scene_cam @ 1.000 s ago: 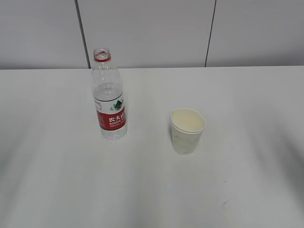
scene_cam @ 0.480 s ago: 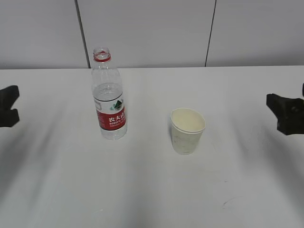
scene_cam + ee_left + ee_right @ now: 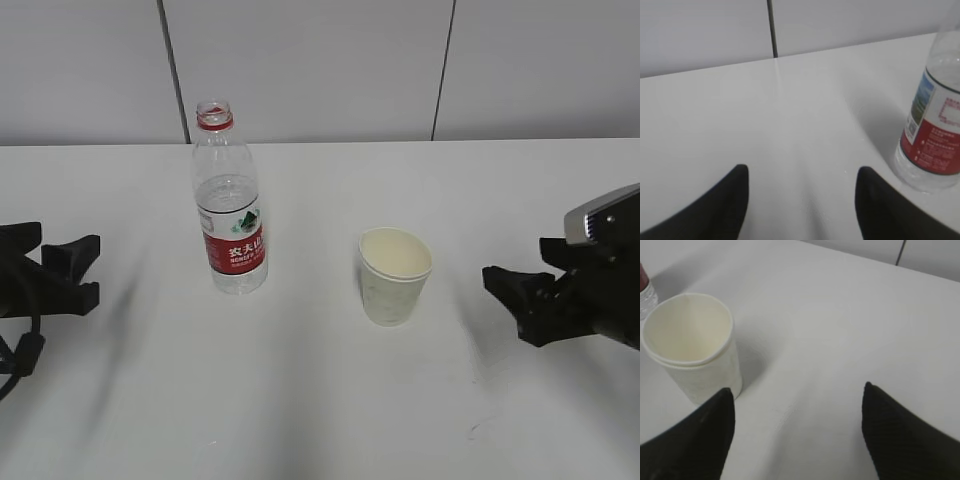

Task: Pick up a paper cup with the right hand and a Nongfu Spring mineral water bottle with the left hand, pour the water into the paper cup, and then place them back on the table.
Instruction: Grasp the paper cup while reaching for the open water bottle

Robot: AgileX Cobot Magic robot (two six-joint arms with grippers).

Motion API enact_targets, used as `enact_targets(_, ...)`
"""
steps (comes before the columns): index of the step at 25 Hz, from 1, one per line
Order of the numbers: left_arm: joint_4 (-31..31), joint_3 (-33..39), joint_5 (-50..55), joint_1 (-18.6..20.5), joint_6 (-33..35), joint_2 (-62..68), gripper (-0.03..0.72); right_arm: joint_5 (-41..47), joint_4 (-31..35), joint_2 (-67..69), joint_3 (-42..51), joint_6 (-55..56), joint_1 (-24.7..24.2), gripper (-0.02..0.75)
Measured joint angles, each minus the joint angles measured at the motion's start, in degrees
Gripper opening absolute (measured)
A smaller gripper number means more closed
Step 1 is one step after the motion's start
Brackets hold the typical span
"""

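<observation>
The Nongfu Spring bottle (image 3: 230, 215) stands upright and uncapped on the white table (image 3: 320, 400), left of centre, with water in it; it shows at the right edge of the left wrist view (image 3: 935, 115). The paper cup (image 3: 394, 275) stands upright and empty to its right, and at the left of the right wrist view (image 3: 690, 347). My left gripper (image 3: 88, 268) is open and empty, left of the bottle, also in its wrist view (image 3: 801, 175). My right gripper (image 3: 507, 300) is open and empty, right of the cup, also in its wrist view (image 3: 797, 395).
A grey panelled wall (image 3: 320, 70) runs behind the table's far edge. A small dark scuff (image 3: 472, 430) marks the tabletop near the front right.
Both arms have come in from the sides toward the middle. The left gripper moved right toward the bottle, the right gripper moved left toward the cup. Bottle and cup have not moved.
</observation>
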Motion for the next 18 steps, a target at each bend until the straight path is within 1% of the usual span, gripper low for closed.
enact_targets(5, 2.3, -0.1, -4.4, 0.0, 0.0, 4.0, 0.424, -10.9, -4.2, 9.9, -0.5, 0.2, 0.0, 0.587)
enact_targets(9, 3.5, -0.3, -8.4, 0.0, -0.1, 7.8, 0.426, -21.5, -7.4, 18.7, -0.8, 0.2, 0.0, 0.587)
enact_targets(13, 5.2, -0.4, -13.2, 0.0, -1.8, 10.7, 0.426, -23.3, -10.1, 24.9, -2.5, -0.8, 0.0, 0.587)
enact_targets(18, 5.7, -0.5, -14.7, 0.0, -2.5, 12.5, 0.430, -23.7, -12.6, 28.4, -6.0, -1.1, 0.2, 0.587)
